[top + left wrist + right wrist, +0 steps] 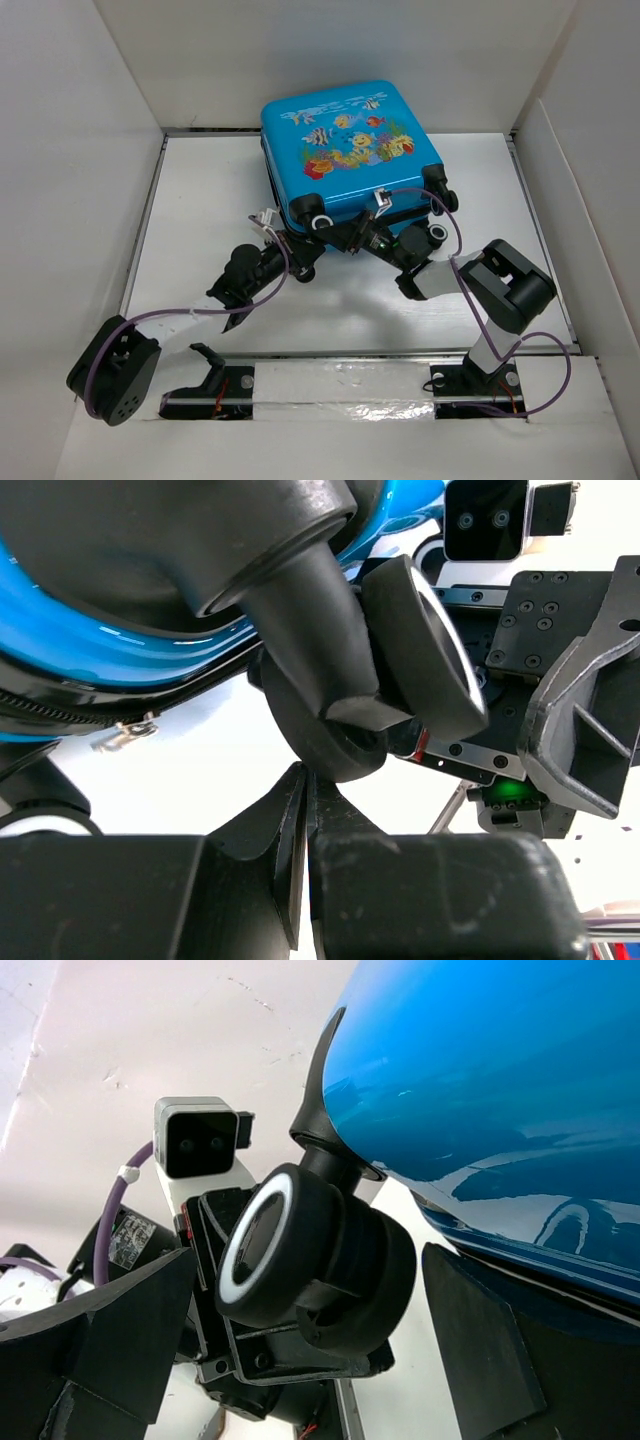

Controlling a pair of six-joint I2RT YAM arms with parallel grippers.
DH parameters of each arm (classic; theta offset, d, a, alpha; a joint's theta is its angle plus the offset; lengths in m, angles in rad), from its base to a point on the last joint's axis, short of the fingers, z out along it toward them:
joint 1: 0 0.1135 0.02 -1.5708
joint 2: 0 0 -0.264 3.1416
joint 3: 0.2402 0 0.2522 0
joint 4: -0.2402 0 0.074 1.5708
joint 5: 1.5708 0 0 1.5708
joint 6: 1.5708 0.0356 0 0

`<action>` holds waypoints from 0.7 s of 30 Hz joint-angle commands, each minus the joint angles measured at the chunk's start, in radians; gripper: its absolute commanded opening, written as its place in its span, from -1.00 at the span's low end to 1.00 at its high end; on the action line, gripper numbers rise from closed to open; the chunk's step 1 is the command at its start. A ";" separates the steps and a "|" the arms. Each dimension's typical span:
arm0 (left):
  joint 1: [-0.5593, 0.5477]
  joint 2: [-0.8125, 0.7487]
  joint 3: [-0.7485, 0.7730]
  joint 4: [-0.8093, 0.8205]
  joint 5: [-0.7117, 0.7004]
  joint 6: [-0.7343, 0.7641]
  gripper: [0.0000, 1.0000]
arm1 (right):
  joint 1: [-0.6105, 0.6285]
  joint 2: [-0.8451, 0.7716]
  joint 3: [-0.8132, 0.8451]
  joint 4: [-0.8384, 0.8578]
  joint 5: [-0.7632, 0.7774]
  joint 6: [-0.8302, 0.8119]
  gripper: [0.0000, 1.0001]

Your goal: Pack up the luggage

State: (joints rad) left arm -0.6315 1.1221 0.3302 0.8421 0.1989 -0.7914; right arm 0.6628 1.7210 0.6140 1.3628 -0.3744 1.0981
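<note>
Two arms at the luggage's near edge

White counter (200, 230) carries the closed luggage (345, 140), lying flat at the far middle with its wheels toward the arms. Right fingers (110, 1345) stand wide, one on either side of a wheel (300, 1250). Left fingers (150, 900) are pressed together just below a wheel.

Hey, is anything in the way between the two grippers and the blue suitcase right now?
Nothing visible. Both are at a wheel on the luggage's near edge: the left gripper is shut right by it, and the right gripper is open with it between its fingers.
</note>
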 commanded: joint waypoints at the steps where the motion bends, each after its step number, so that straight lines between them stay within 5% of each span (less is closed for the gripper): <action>1: -0.007 0.004 0.082 0.176 0.022 -0.009 -1.00 | 0.008 0.019 0.024 0.447 0.015 0.026 1.00; 12: -0.007 0.022 0.075 0.189 0.010 -0.005 -1.00 | -0.020 0.009 0.070 0.404 -0.001 0.049 1.00; 21: -0.007 0.022 0.053 0.149 -0.012 0.014 -1.00 | -0.040 -0.181 0.041 -0.002 0.023 -0.154 1.00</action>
State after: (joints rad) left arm -0.6403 1.1660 0.3672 0.9031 0.2119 -0.7937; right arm 0.6445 1.6279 0.6327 1.3025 -0.3717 1.0492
